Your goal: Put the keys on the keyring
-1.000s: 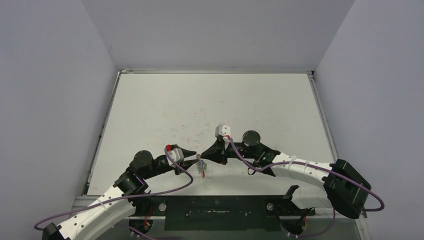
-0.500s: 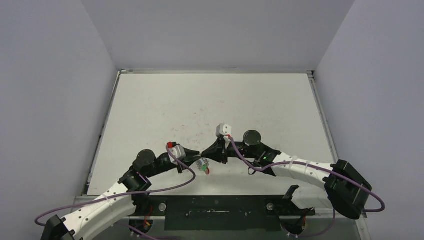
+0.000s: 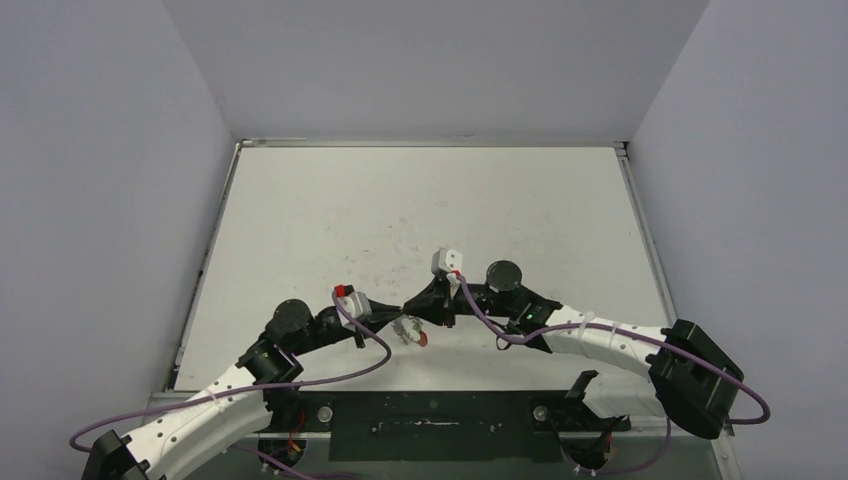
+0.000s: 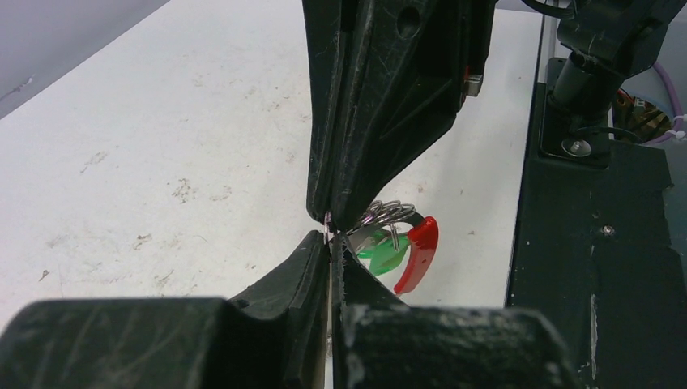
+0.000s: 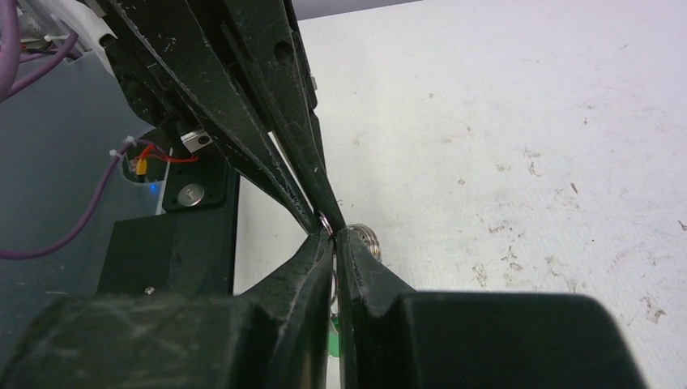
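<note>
Near the near edge of the table (image 3: pixel 400 200), left tool (image 4: pixel 330 243) and right tool (image 5: pixel 332 235), both closed narrow, gripped the keyring (image 4: pixel 391 214) tip to tip, with the green key (image 4: pixel 382 258) already hanging below.

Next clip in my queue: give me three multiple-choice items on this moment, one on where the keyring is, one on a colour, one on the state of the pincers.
1. Where is the keyring?
A. lying far from both arms
B. right where the left pincer and right pincer meet
C. on the black base plate
2. What colour is the key head beside the red section?
A. green
B. yellow
C. white
3. How do the pincers stand?
A. both wide open
B. one open, one shut
C. both shut
Answers: 1 B, the coil sits by the meeting tips in both wrist views; 2 A, the left wrist view shows green beside red; 3 C, each wrist view shows its own fingers closed to a slit.
</note>
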### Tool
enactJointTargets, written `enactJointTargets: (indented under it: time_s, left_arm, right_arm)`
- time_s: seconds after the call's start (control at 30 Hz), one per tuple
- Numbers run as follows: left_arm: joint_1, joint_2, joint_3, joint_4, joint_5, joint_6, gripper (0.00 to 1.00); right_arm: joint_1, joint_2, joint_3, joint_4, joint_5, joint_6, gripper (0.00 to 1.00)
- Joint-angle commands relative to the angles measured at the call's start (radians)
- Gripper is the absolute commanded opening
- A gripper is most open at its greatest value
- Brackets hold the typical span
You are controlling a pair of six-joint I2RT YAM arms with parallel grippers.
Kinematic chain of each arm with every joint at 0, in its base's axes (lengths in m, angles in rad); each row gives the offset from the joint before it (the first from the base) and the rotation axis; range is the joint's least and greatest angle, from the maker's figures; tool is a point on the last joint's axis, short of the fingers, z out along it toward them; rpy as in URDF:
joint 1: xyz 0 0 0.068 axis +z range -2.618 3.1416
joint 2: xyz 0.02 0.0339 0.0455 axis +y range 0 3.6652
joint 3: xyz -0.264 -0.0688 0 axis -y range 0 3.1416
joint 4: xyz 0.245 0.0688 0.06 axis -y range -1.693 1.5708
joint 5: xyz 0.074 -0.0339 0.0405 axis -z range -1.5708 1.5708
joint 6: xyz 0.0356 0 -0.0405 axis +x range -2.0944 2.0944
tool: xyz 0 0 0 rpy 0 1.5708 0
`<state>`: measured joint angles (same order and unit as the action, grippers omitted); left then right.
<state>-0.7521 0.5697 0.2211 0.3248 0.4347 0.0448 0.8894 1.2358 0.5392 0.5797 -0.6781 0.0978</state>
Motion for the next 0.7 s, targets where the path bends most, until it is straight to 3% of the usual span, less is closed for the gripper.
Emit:
enactJointTargets:
  time_s: [0.0,0.1,0.17,0.2,0.3,0.4,0.53,0.67]
  left_arm:
    - [-0.001,-0.020,0.034,-0.038,-0.020,0.040,0.00]
    - [-0.001,-0.030,0.040,-0.067,-0.034,0.055,0.00]
    - [-0.002,-0.033,0.038,-0.066,-0.035,0.066,0.00]
    - [-0.002,-0.031,0.038,-0.066,-0.034,0.069,0.00]
    - [-0.001,-0.028,0.041,-0.074,-0.033,0.081,0.00]
    - [-0.001,-0.029,0.043,-0.077,-0.031,0.087,0.00]
    - [-0.002,-0.032,0.051,-0.088,-0.030,0.093,0.00]
    - [-0.002,-0.029,0.061,-0.104,-0.027,0.099,0.00]
  right_arm:
    - [0.005,-0.032,0.024,0.047,-0.029,-0.007,0.19]
    - [0.000,-0.061,0.021,0.032,-0.002,-0.026,0.43]
    - [-0.014,-0.078,0.025,0.013,0.018,-0.041,0.71]
    - [-0.025,-0.087,0.032,-0.008,0.023,-0.049,0.81]
    - [-0.059,-0.108,0.058,-0.070,0.028,-0.070,1.00]
    - [-0.101,-0.128,0.076,-0.120,0.075,-0.033,1.00]
    - [-0.183,-0.140,0.116,-0.277,0.325,0.184,1.00]
    - [-0.316,-0.104,0.158,-0.467,0.354,0.357,1.00]
